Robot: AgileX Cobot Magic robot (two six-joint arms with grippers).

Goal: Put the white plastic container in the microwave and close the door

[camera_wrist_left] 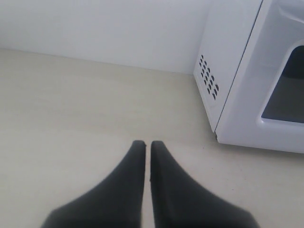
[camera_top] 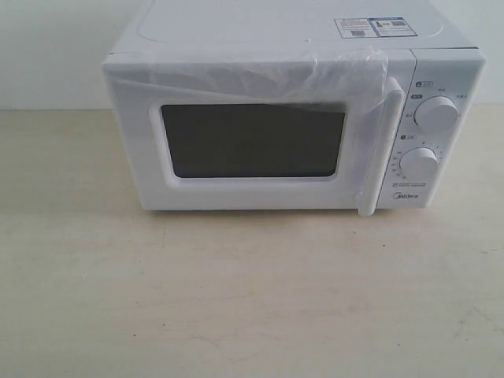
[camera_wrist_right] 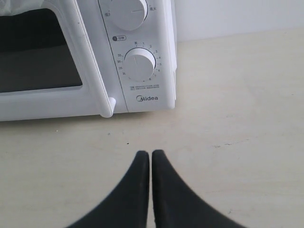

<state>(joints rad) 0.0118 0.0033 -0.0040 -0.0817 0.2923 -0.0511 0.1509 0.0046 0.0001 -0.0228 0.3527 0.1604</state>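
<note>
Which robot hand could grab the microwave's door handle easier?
Probably the right hand: it sits nearer the handle. The left hand is off by the microwave's vented side.

exterior — head-on, near microwave (camera_top: 291,118) | wrists — low, flanking, left on its vented side, right on its front

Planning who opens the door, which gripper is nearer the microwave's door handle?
Right. The right gripper hangs over the table well back from the microwave, on the handle's side. The left gripper sits off the opposite, vented side of the microwave, handle out of its view.
</note>
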